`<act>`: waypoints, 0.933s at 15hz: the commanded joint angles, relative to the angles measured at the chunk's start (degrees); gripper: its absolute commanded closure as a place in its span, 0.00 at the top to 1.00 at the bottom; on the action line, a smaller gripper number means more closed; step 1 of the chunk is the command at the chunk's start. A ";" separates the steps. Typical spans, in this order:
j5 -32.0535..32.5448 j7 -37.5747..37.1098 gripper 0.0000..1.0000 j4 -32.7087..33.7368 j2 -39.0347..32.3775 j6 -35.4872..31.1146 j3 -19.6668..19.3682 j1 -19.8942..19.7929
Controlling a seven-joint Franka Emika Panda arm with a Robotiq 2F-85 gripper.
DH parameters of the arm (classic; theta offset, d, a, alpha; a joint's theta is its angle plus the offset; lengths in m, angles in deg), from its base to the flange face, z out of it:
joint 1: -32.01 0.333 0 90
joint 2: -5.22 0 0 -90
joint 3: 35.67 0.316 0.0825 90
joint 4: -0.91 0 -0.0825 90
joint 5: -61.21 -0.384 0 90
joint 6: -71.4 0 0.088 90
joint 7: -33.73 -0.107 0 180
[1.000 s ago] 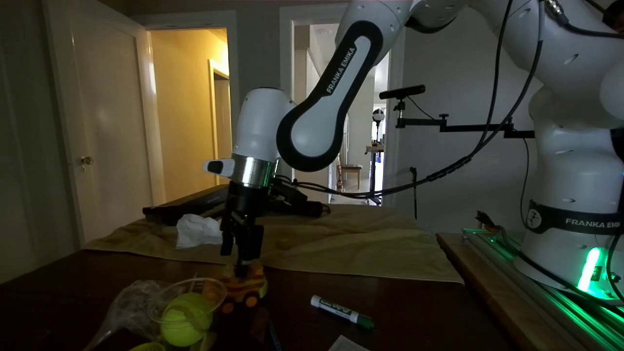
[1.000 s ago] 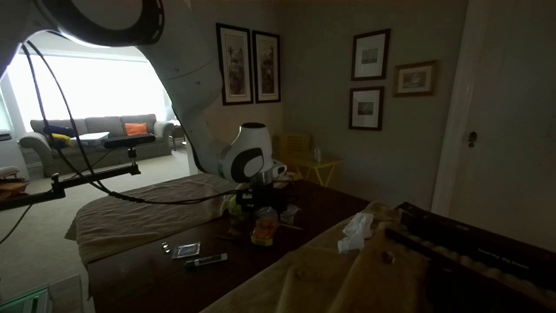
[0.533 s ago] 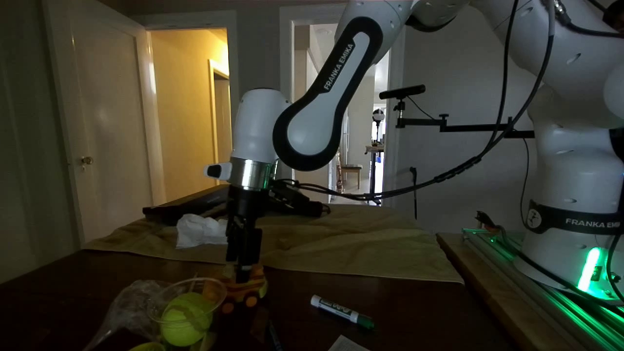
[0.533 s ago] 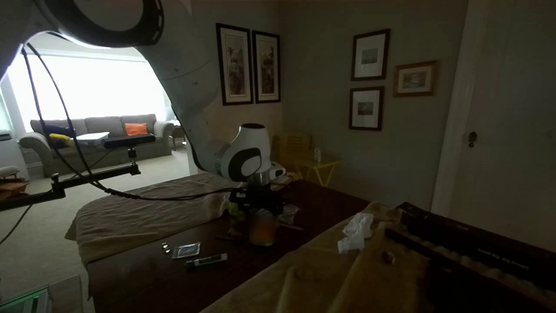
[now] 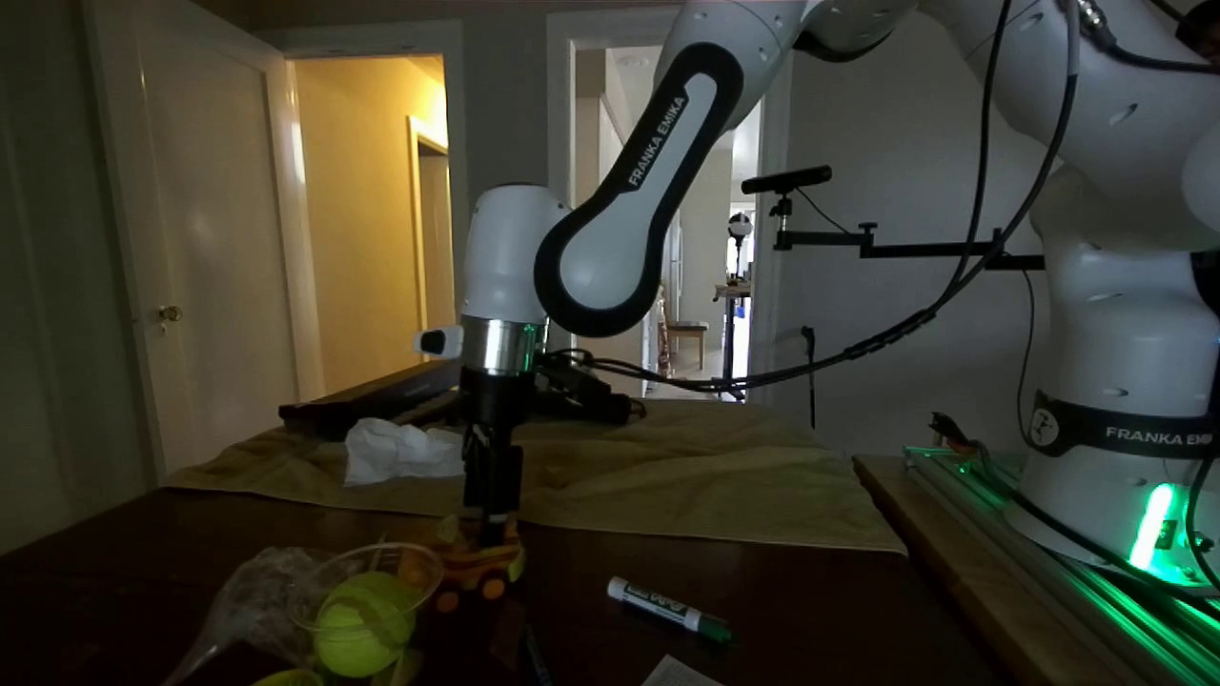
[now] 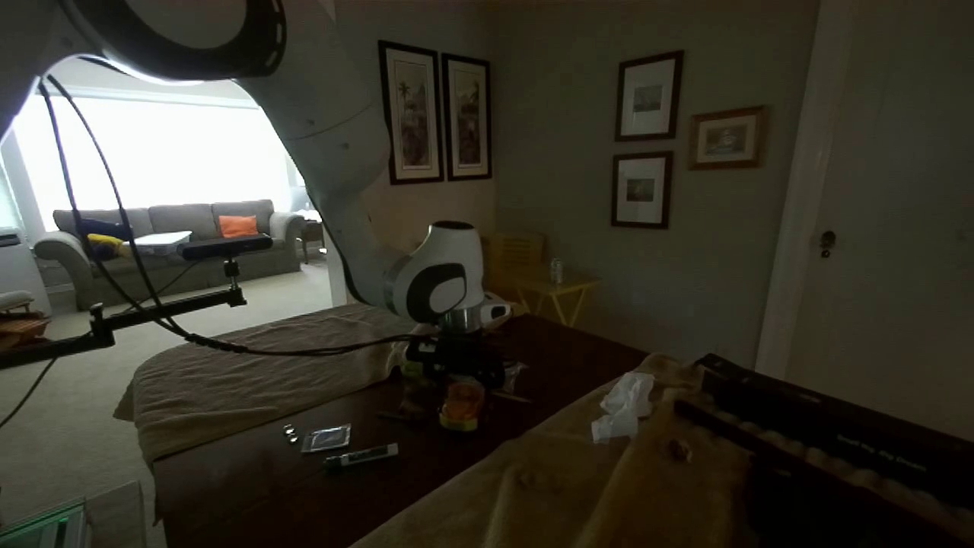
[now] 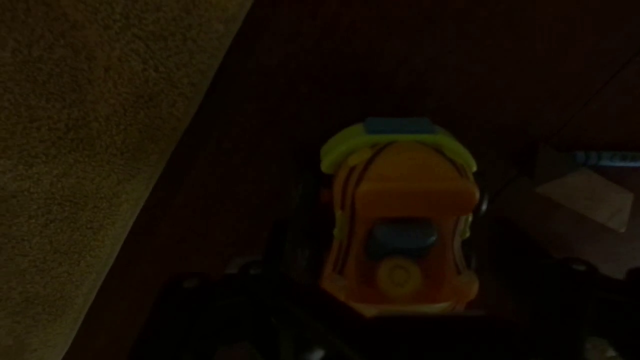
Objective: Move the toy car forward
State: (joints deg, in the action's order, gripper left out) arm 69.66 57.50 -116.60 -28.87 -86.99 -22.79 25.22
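Note:
The orange toy car (image 5: 477,569) with yellow-green trim stands on the dark table. It also shows in an exterior view (image 6: 461,409) and in the wrist view (image 7: 407,197). My gripper (image 5: 493,535) points down over the car. In the wrist view the gripper (image 7: 392,207) is open, with one dark finger on each side of the car. A narrow dark gap seems to lie between the left finger (image 7: 302,220) and the car. The wrist view is very dark, so I cannot tell whether the right finger touches the car.
A clear cup (image 5: 434,575) and a yellow-green ball (image 5: 362,629) are close beside the car, with a plastic bag (image 5: 253,605) behind them. A marker (image 5: 667,610) lies on the table. A tan cloth (image 5: 686,495) bears a white tissue (image 5: 396,453).
My gripper has come down a little and shifted along the car, to the right in an exterior view, and stands more upright. The car has hardly moved.

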 commanded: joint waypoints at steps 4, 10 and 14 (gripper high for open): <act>-0.51 2.13 1.00 0.99 0.33 4.38 -0.75 1.24; 1.28 5.61 1.00 2.60 -0.73 3.90 -1.31 2.30; 1.20 6.52 1.00 4.04 -1.72 4.25 -1.53 2.58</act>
State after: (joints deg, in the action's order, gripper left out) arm 70.12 62.77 -115.19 -29.04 -84.48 -23.71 27.06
